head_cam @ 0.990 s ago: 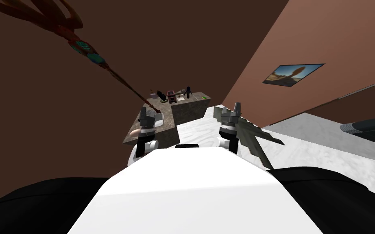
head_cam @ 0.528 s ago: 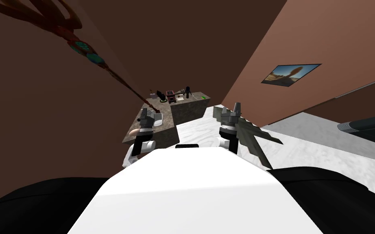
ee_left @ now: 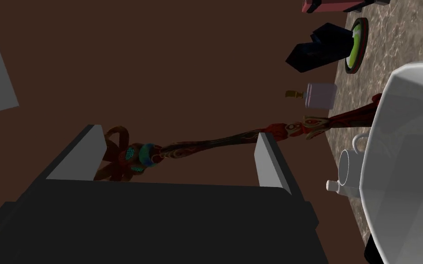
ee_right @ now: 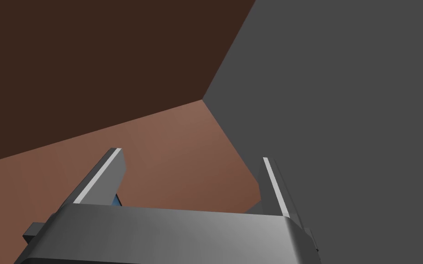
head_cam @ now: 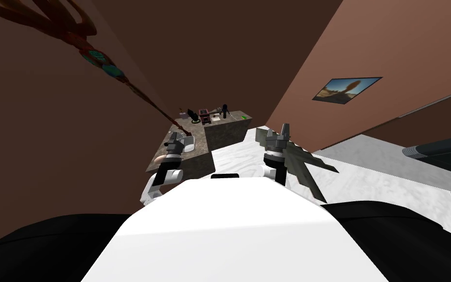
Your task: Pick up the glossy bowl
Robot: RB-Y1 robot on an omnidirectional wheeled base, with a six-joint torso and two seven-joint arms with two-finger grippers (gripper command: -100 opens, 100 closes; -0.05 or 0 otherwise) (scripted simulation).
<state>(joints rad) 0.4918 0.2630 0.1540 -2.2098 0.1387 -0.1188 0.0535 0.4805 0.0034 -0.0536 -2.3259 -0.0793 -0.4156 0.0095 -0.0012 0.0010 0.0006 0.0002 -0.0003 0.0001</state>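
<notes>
The left pincer (head_cam: 174, 143) hangs over the near stretch of the brown stone worktop (head_cam: 229, 126), its fingers spread wide with nothing between them. From the head, the glossy bowl (head_cam: 189, 142) is a small white patch on the worktop just beside that pincer.

The left wrist view gives more. There the bowl (ee_left: 408, 160) is a broad, pale grey-white vessel with a soft sheen. It stands on the marbled worktop (ee_left: 403, 32) off to one side of the left pincer (ee_left: 177, 135), outside its fingers and untouched by them. Tucked against the bowl, toward the worktop's edge, is a small white cup (ee_left: 346, 170) (partly hidden by the bowl's rim).

A long red carved staff (ee_left: 206, 144) with teal beads runs past behind the fingers, its end going behind the bowl. The head view shows the same staff (head_cam: 122, 81) slanting from the worktop up along the dark brown wall.

Farther along the worktop, the wrist view picks out a pale bottle (ee_left: 320, 95) with a gold cap, a dark block (ee_left: 318, 48) standing on a green plate (ee_left: 357, 46), and a red box (ee_left: 330, 5). From the head these are small shapes I cannot tell apart.

The right pincer (head_cam: 279, 133) is raised well apart from the worktop, over a white veined surface (head_cam: 239, 156). Its fingers (ee_right: 102, 178) stand wide, holding nothing.
</notes>
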